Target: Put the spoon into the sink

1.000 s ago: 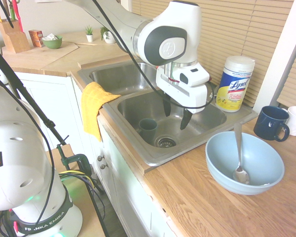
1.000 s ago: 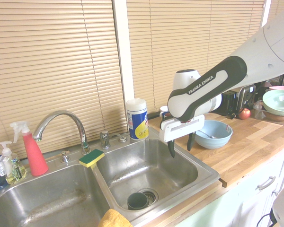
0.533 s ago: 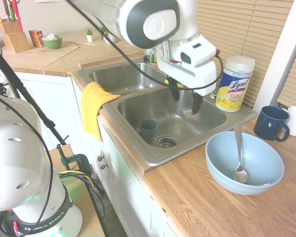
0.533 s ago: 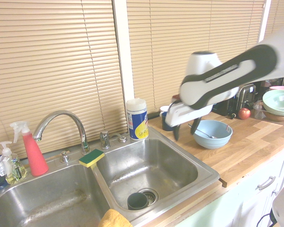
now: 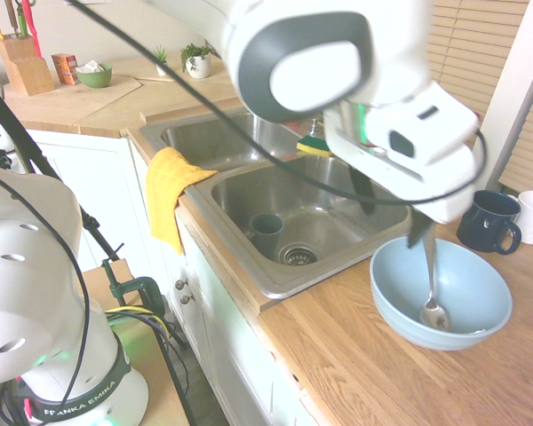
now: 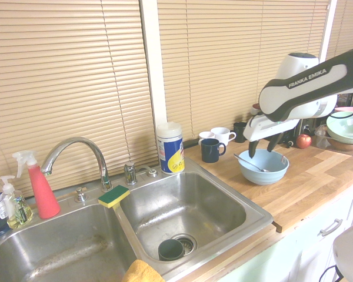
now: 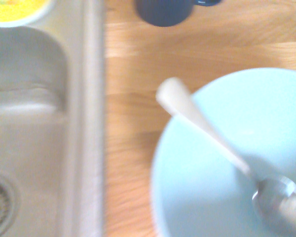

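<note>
The wooden table (image 5: 355,355) carries a steel sink (image 6: 191,208) with a round drain; a dark cup (image 6: 170,249) stands by the drain. Beside the sink on the table sits a light-blue bowl (image 6: 263,167). The spoon (image 5: 431,284) lies in this bowl, its scoop on the bottom and its handle leaning over the rim. The gripper (image 6: 263,144) hangs well above the bowl's rim with its fingers spread and nothing between them. A navy mug (image 6: 210,150) stands near the bowl.

Blurred spoon (image 7: 222,148) lies in the light-blue bowl (image 7: 197,207) on wood; sink (image 7: 29,163) beside.
</note>
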You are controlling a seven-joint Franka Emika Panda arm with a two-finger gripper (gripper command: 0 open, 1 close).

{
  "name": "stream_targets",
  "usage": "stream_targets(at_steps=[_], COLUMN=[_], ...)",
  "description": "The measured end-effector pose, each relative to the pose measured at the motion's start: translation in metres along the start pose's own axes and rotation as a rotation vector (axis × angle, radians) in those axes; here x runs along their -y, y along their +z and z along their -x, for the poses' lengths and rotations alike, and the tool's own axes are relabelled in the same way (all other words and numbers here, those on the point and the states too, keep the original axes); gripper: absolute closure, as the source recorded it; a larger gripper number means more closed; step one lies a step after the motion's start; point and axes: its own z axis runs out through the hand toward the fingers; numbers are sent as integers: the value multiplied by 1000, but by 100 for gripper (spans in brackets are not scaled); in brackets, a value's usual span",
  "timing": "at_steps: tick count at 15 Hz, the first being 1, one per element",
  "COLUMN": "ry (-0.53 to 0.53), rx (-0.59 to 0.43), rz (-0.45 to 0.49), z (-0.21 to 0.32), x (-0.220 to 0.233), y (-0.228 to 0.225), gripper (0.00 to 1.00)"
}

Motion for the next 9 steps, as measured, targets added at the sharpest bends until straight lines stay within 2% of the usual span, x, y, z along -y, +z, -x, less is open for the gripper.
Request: stream_targets(at_steps=[4, 5, 9], ry=[-91, -102, -128], rx=[69, 72, 76], rz=[34, 40, 64], z=[-35, -44, -67], x=[17, 20, 26], y=[45, 51, 73], gripper=[0, 100, 100])
